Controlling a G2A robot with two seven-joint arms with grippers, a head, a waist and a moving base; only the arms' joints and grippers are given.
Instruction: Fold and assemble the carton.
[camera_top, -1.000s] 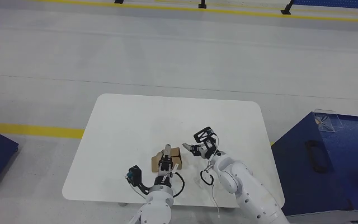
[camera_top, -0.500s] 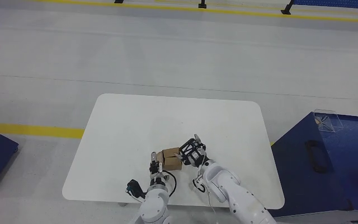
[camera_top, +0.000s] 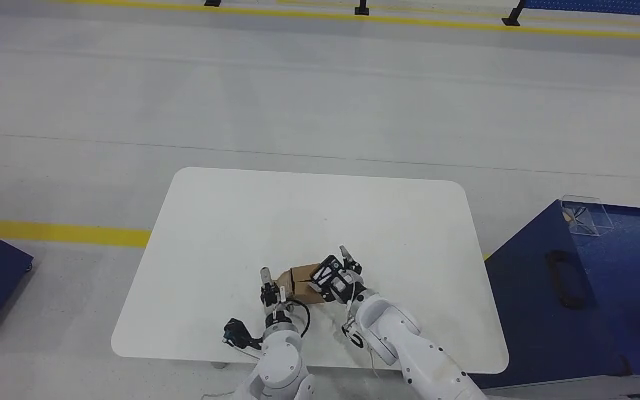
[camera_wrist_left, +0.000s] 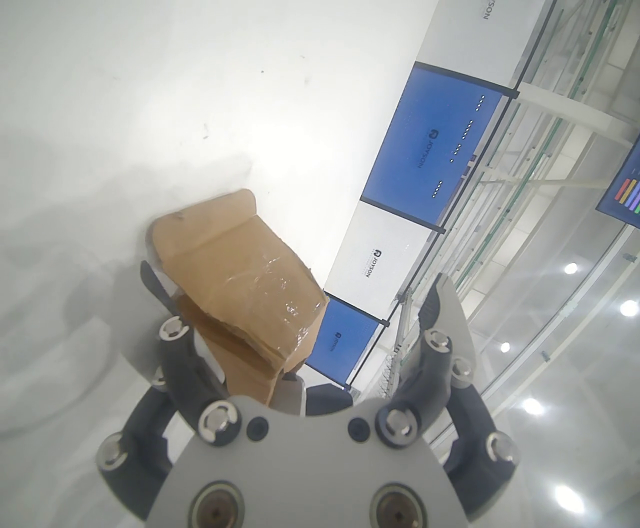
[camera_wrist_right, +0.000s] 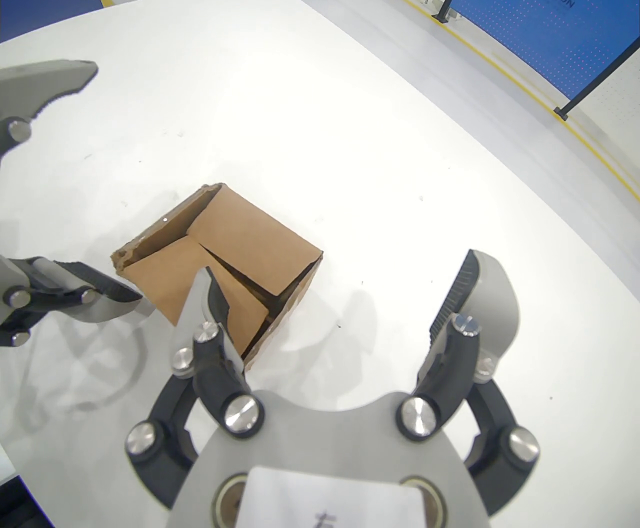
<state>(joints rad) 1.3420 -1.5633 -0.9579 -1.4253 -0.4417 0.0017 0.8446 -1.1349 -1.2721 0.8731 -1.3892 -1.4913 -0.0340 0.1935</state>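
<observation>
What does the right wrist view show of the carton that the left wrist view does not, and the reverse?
Right wrist view: the carton seen on its flapped face, flaps folded inward with a dark gap between them. Left wrist view: its shiny taped side, with blue screens behind. Both: the brown carton on the white table, with the open left gripper beside it.

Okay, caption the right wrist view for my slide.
Open right gripper at a brown cardboard carton with partly closed flaps on the white table, open left gripper beside it.
</observation>
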